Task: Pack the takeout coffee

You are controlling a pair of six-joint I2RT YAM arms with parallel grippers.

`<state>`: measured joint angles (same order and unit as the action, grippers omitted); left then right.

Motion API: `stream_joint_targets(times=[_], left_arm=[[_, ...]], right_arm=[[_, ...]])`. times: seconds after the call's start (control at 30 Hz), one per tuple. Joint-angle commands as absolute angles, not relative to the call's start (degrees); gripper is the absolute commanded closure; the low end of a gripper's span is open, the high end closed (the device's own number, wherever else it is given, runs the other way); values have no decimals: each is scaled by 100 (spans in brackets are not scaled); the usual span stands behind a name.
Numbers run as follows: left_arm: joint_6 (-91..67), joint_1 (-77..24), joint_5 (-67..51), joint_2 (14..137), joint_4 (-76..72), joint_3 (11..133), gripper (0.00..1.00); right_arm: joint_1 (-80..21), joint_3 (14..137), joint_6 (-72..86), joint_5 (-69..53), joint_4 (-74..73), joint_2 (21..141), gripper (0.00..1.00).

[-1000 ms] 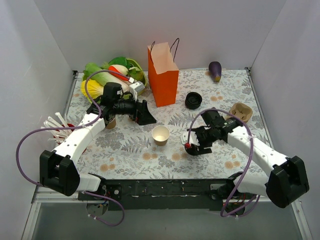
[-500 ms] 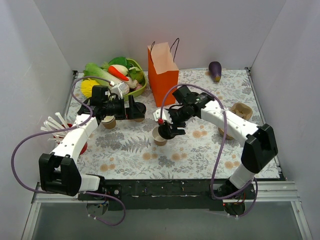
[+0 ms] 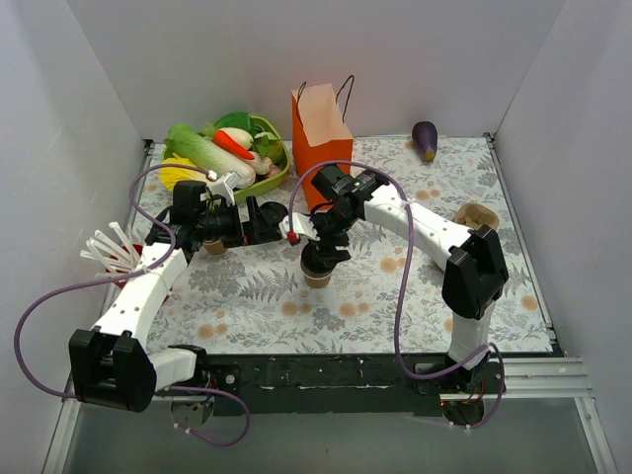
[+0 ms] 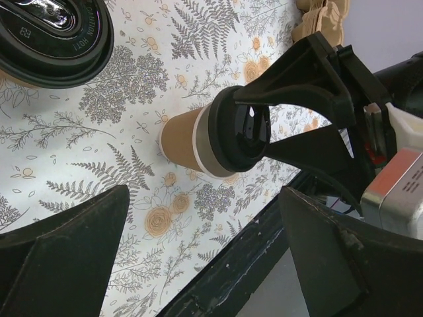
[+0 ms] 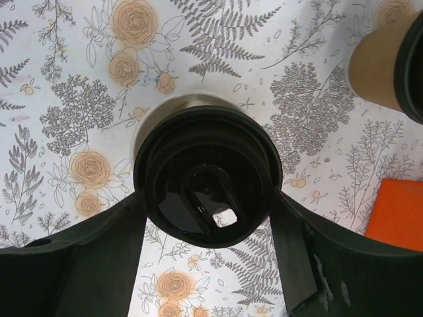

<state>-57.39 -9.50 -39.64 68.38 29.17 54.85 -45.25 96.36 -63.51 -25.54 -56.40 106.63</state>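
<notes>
An open kraft-paper cup point(image 3: 316, 274) stands mid-table. My right gripper point(image 3: 322, 247) is shut on a round black lid point(image 5: 207, 176) and holds it right over the cup's pale rim point(image 5: 149, 113); in the left wrist view the lid point(image 4: 243, 132) sits at the cup's point(image 4: 182, 142) mouth. I cannot tell if it is pressed on. A second cup with its lid on point(image 3: 214, 242) stands to the left, and shows in both wrist views point(image 4: 54, 38) point(image 5: 388, 63). My left gripper point(image 3: 265, 219) is wide open and empty to the left of the two cups.
The orange paper bag point(image 3: 323, 148) stands open behind the cups. A green bowl of vegetables point(image 3: 237, 146) is at back left, an eggplant point(image 3: 425, 139) at back right, a cardboard cup carrier point(image 3: 476, 219) to the right, and white cutlery point(image 3: 109, 247) at the left edge.
The black lid left its spot on the table at the right. My right gripper swung left with it to above the open cup. My left gripper drew back leftward.
</notes>
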Motion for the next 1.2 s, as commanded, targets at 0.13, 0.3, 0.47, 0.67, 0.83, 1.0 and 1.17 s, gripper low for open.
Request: stream_joint_targets(times=[0.13,0.3,0.47,0.67,0.83,1.0,1.17], left_arm=[[-5801,-870,-3806,6618,2839,5379,2],[-5889,-844,-3858,6627,2742,5274,2],[-5906,-835,-3911,6671,2725,5265,2],[-5924,-835,-3938,6706,2672,5265,2],[-5959,-826,-3973,6706,2654,5212,2],[-5959,-826,-3955,6715,2654,5186,2],[-5950,-817,-3973,6715,2654,5168,2]], right_arm=[[-4790,9985,-6688,-2286,-6469,10828,38],[-4799,10002,-6662,-2224,-6363,10863,38],[-4808,9993,-6574,-2206,-6241,10828,39],[-4808,9941,-6522,-2188,-6030,10749,39],[-4834,9940,-6521,-2180,-5994,10837,39],[-4852,9940,-6539,-2153,-5977,10925,39],[-4860,9975,-6548,-2162,-5959,10960,39]])
